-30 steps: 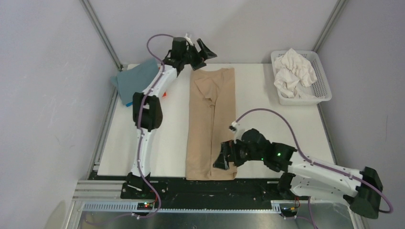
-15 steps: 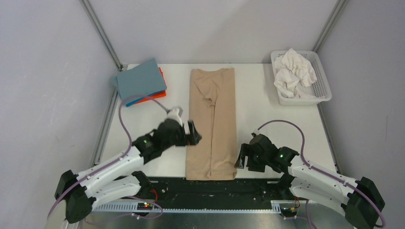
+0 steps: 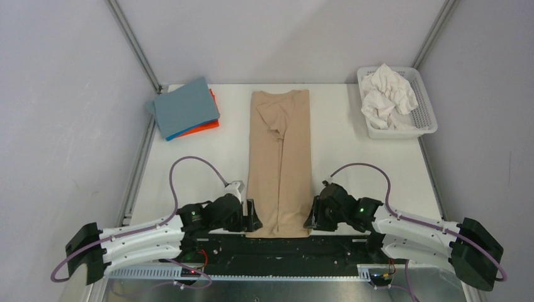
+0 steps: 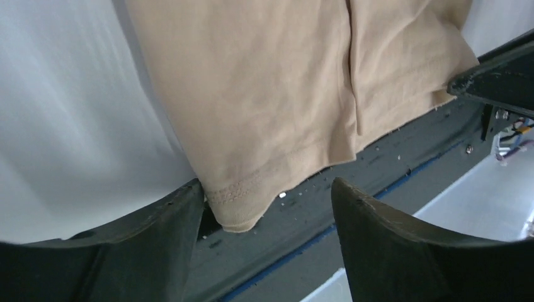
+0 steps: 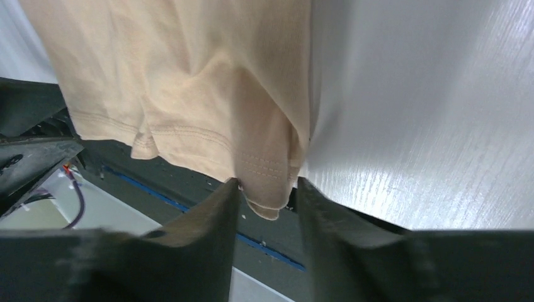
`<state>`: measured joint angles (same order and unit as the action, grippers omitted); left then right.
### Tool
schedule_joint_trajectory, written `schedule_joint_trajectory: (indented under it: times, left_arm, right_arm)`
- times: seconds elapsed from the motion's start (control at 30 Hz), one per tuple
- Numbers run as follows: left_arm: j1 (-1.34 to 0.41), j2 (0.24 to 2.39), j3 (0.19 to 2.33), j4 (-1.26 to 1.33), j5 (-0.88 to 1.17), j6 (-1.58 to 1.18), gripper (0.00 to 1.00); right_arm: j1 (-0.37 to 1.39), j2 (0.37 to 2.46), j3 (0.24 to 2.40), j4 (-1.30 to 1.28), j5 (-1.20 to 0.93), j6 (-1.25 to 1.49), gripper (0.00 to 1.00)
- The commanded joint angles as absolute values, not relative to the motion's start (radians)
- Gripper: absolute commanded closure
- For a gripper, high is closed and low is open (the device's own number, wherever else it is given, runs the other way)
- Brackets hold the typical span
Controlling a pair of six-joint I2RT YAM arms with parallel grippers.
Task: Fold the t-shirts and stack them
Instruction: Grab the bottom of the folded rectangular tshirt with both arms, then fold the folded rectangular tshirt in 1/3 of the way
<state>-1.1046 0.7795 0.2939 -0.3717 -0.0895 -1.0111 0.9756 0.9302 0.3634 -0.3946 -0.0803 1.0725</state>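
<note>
1. The white table (image 3: 352,157) carries everything here. Its near edge meets a dark rail where both arms are bolted.
2. The tan shirt (image 3: 281,157) lies flat down the middle of the table as a long narrow strip. Its collar end is far from us and its hem reaches the near edge. In the wrist views the hem corners hang slightly over the dark rail.
3. The white basket (image 3: 430,123) sits at the far right corner, well apart from the tan shirt. Crumpled white shirts (image 3: 390,94) are piled inside it.
4. A folded stack (image 3: 184,108) sits at the far left corner. We see grey-blue on top, with a blue edge and an orange shirt (image 3: 208,126) showing beneath.
5. The left gripper (image 4: 267,189) is low at the near left hem corner. Its fingers are spread wide and hold nothing. The corner lies just beside one finger (image 4: 170,220).
6. The right gripper (image 5: 264,185) is low at the near right hem corner. Its fingers stand a narrow gap apart. The corner sits in that gap and the cloth looks flat, not squeezed.
</note>
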Motion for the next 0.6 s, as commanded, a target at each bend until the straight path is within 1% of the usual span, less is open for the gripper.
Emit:
schedule_joint_trajectory:
  times: [0.0, 0.03, 0.07, 0.1, 0.13, 0.17, 0.2, 0.23, 0.27, 0.3, 0.33, 0.4, 0.47, 0.57]
  left_arm:
    - [-1.172, 0.814, 0.277, -0.351, -0.072, -1.119, 0.23]
    - [-1.181, 0.825, 0.274, -0.350, -0.072, -1.130, 0.27]
    - [-1.184, 0.830, 0.271, -0.351, -0.074, -1.134, 0.30]
    - [-1.185, 0.835, 0.267, -0.351, -0.075, -1.141, 0.36]
    - [-1.187, 0.844, 0.265, -0.350, -0.079, -1.145, 0.39]
    - [-1.187, 0.851, 0.262, -0.350, -0.081, -1.153, 0.47]
    - [-1.187, 0.854, 0.261, -0.350, -0.079, -1.158, 0.50]
    - [-1.188, 0.860, 0.262, -0.351, -0.077, -1.159, 0.56]
    - [-1.189, 0.861, 0.264, -0.351, -0.071, -1.162, 0.59]
    - [-1.193, 0.857, 0.262, -0.350, -0.069, -1.163, 0.67]
    - [-1.194, 0.854, 0.260, -0.351, -0.064, -1.167, 0.71]
    - [-1.197, 0.844, 0.256, -0.351, -0.054, -1.172, 0.88]
    - [-1.202, 0.833, 0.254, -0.350, -0.043, -1.180, 0.98]
    - [-1.230, 0.809, 0.265, -0.350, -0.044, -1.184, 1.00]
  right_arm:
    - [1.041, 0.882, 0.342, -0.460, 0.030, 1.175, 0.75]
    - [1.054, 0.860, 0.332, -0.455, 0.034, 1.182, 0.78]
    - [1.059, 0.848, 0.309, -0.432, 0.029, 1.191, 0.84]
    - [1.063, 0.828, 0.297, -0.419, 0.022, 1.194, 0.87]
    - [1.064, 0.821, 0.277, -0.395, 0.015, 1.200, 0.93]
    - [1.067, 0.810, 0.266, -0.385, 0.014, 1.205, 0.95]
    - [1.070, 0.806, 0.251, -0.378, -0.010, 1.216, 0.98]
    - [1.078, 0.799, 0.245, -0.378, -0.017, 1.222, 1.00]
    - [1.084, 0.796, 0.233, -0.379, -0.023, 1.234, 1.00]
    - [1.098, 0.788, 0.228, -0.381, -0.022, 1.242, 1.00]
    - [1.104, 0.784, 0.216, -0.379, -0.019, 1.258, 1.00]
    - [1.126, 0.768, 0.200, -0.364, -0.022, 1.282, 1.00]
    - [1.154, 0.747, 0.195, -0.347, -0.016, 1.297, 1.00]
    - [1.187, 0.709, 0.221, -0.399, 0.032, 1.290, 1.00]
